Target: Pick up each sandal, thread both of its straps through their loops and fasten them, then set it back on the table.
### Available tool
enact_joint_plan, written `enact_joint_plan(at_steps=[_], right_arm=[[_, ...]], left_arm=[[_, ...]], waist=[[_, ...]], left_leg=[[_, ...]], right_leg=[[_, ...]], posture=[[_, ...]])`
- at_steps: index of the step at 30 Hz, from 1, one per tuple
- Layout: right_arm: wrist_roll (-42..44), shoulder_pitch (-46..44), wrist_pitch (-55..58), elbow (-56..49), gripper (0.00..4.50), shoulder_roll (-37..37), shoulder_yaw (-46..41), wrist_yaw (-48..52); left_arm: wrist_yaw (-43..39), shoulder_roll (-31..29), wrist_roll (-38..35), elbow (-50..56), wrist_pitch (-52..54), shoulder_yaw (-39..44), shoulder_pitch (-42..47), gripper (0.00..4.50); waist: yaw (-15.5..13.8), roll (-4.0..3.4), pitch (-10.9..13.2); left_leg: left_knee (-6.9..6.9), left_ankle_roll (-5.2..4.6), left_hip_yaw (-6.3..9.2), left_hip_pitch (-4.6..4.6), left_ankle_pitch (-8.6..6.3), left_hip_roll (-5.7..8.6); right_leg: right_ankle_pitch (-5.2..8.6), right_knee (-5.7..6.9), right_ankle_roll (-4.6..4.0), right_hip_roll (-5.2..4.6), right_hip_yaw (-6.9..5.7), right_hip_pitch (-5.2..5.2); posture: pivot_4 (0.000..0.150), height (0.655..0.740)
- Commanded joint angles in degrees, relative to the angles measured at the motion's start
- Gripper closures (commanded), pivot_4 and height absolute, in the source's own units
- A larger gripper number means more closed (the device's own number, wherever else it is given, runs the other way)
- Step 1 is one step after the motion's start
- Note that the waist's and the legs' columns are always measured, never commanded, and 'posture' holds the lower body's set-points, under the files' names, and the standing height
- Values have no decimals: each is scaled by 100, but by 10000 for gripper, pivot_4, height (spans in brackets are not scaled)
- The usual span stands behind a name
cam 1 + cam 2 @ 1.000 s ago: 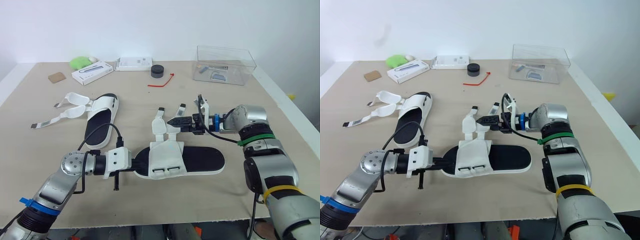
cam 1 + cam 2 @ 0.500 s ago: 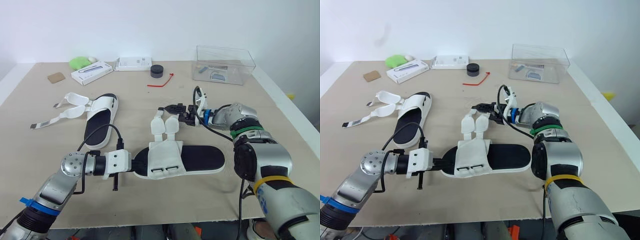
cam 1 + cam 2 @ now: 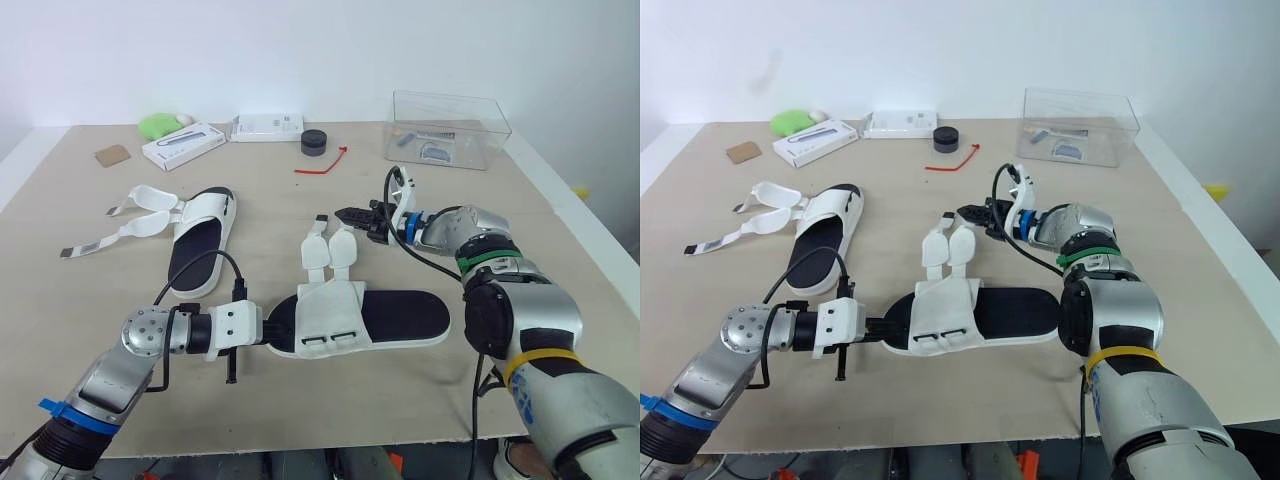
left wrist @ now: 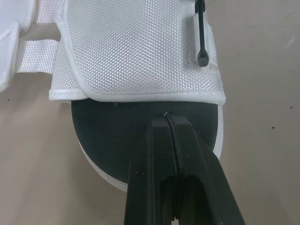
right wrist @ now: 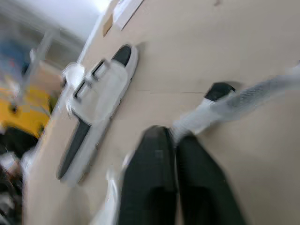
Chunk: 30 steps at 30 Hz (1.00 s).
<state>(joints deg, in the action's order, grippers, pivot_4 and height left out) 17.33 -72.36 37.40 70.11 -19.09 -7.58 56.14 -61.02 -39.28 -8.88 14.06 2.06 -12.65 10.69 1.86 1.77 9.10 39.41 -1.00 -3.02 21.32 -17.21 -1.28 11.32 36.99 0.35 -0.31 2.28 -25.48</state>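
**Both tools at the near sandal**

The near sandal [image 3: 372,320] lies flat in the middle of the surface [image 3: 80,310]. The left tool [image 3: 272,331] is closed tight. It rests on the black sole at the sandal's left end, with its tips just short of the edge of the white top. The sandal's two straps [image 3: 343,250] stick out on the far side. The right tool [image 3: 346,212] is still closing, with a strap right at its tips. I cannot tell if it pinches the strap. The other sandal [image 3: 200,235] lies far left with its straps open.

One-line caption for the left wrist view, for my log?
Shut left gripper resting on the black insole of the white mesh sandal.
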Motion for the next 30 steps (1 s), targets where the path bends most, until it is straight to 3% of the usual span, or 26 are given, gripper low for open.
enact_joint_plan(at_steps=[1, 3, 10, 13, 16, 23, 30], right_arm=[[-478, 127, -1281, -790, 44525, -41, 578, 1086], [-390, 242, -1545, -1148, 44525, -29, 557, 1339], [-456, 1624, -4468, -3696, 44525, -60, 987, 2186], [-565, 2300, -6409, -4485, 44525, -286, 1323, 2836], [-526, 2593, -7455, -4601, 44525, -508, 1497, 3179], [-382, 2680, -8234, -4406, 44525, -830, 1678, 3310], [-703, 2741, -9718, -4782, 44525, -1423, 2589, 3612]], left_arm=[[17, -21, 93, 47, -59, -61, -63, 45000], [25, -21, 96, 51, -65, -71, -72, 45000], [27, -35, 91, 95, -49, -112, -85, 45000], [16, -40, 78, 127, -22, -123, -76, 45000], [0, -41, 64, 150, 22, -136, -42, 45000], [-37, -10, 52, 143, 69, -192, 48, 45000], [-56, 59, 68, 56, 54, -243, 137, 45000]], waist=[[1, 0, 0], [1, 0, 0], [-4, -1, 0], [-14, -1, 0], [-16, -1, 0], [-34, -1, 0], [-51, -1, 1]], left_leg=[[0, 0, 1, 0, 0, 0], [0, 1, 2, 0, 0, 0], [-1, 7, 7, 0, -4, 0], [-1, 9, 5, -2, -5, 0], [-1, 13, 4, -10, -8, 0], [2, 14, -3, -30, -5, -4], [2, 14, -4, -29, -5, -5]], right_leg=[[0, 0, 0, 0, -2, 0], [0, 1, 0, 0, -3, 0], [0, 1, 0, -12, -14, 1], [0, 3, 0, -17, -16, 1], [1, 1, -2, -18, -19, 7], [2, 8, -13, -11, -15, 16], [4, 9, -15, -10, -14, 15]], posture=[[1500, 7400], [1500, 7400], [1500, 7400], [1500, 7400], [1500, 7400], [1500, 7400], [1500, 7400]])
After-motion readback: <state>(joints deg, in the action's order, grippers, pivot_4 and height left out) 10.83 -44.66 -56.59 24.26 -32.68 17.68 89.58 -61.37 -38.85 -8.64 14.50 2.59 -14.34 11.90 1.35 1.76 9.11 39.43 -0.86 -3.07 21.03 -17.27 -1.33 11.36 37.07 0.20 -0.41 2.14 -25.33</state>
